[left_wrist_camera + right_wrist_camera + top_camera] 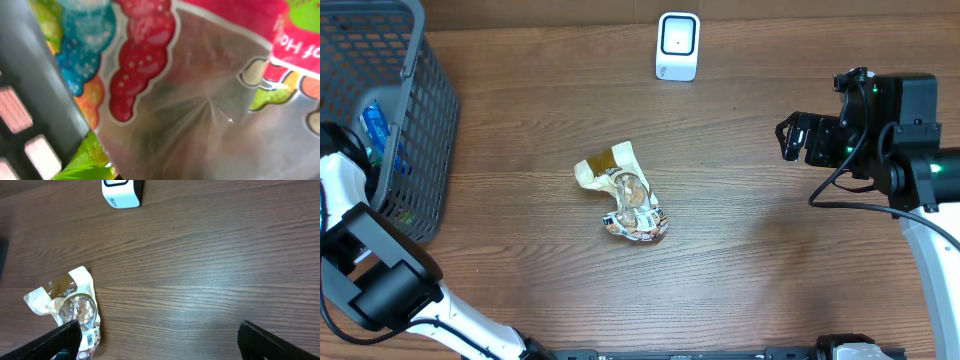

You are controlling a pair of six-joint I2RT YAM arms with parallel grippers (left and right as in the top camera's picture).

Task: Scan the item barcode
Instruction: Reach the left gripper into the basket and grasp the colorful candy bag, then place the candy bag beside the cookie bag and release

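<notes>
Down inside basket [420,120], seemingly pinches colourful packet [200,100] with left end effector closed on its clear film; holds right end effector [790,137] wide open above tabletop [770,260]. Early yet: needs lifting out, carrying to scanner [677,45], showing barcode.

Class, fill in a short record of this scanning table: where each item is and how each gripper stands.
scanner: white, at the far edge of the table
snack packet: crumpled, lying mid-table, apart from the scanner
basket: grey mesh, left corner, colourful packets inside
left gripper: shut, hidden inside the basket; grip not visible
right gripper: open, empty, over the right side
</notes>
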